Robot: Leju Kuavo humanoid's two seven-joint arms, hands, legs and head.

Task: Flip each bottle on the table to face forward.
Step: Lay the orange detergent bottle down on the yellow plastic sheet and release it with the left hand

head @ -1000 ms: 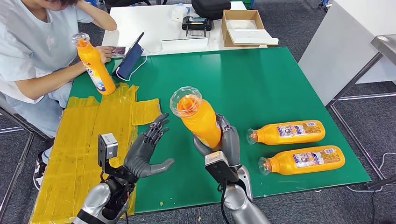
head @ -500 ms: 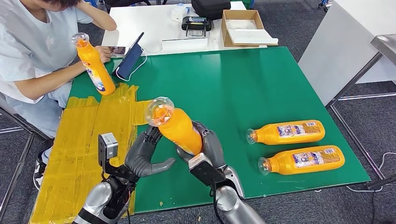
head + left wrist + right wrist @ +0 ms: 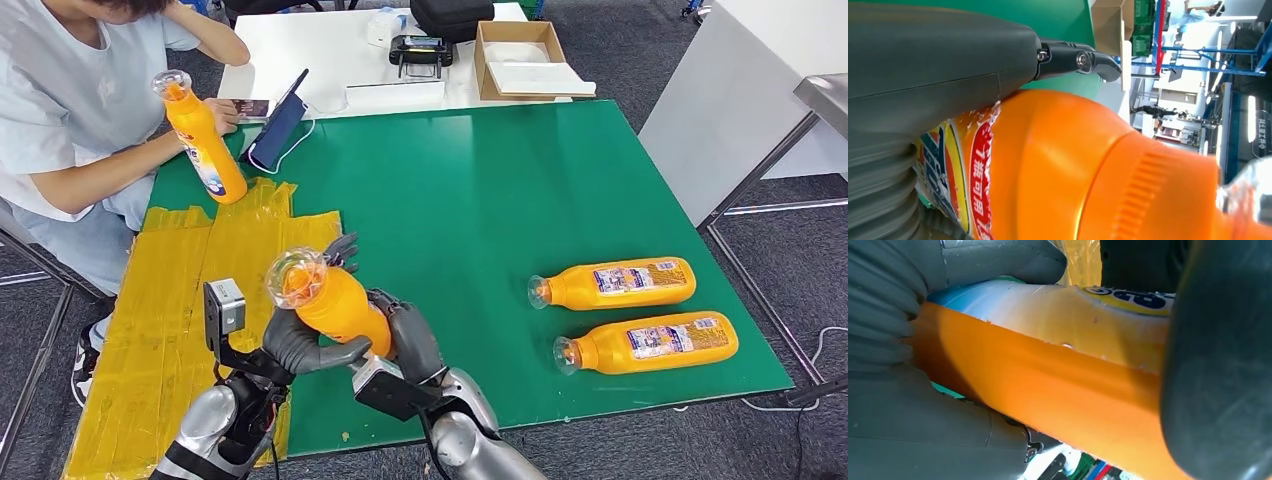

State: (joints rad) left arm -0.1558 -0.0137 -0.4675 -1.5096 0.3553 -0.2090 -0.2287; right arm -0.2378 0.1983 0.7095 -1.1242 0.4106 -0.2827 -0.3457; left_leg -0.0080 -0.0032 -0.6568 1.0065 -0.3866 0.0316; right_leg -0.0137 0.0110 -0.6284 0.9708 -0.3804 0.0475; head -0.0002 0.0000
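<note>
My right hand [image 3: 405, 335] grips an orange bottle [image 3: 335, 300] by its lower body and holds it tilted, clear cap up and to the left, above the table's front left. The bottle lies against the palm of my left hand [image 3: 300, 345], whose thumb reaches under it while the fingers [image 3: 340, 248] stay stretched out behind it. The left wrist view shows the bottle [image 3: 1063, 165] with its label pressed to the palm. In the right wrist view the bottle [image 3: 1048, 380] sits between thumb and fingers. Two more orange bottles [image 3: 615, 283] [image 3: 650, 342] lie on their sides at the right, labels up. A third [image 3: 205, 140] stands upright at the far left.
The green table [image 3: 500, 180] has a yellow taped patch [image 3: 190, 290] on its left. A person [image 3: 70, 110] sits at the far left beside the upright bottle, with a phone stand [image 3: 280, 125] nearby. A white table behind carries a cardboard box [image 3: 525, 55].
My right hand has carried the bottle leftward and lower, tilting it, until it came to rest in my left palm. The left thumb now lies under the bottle.
</note>
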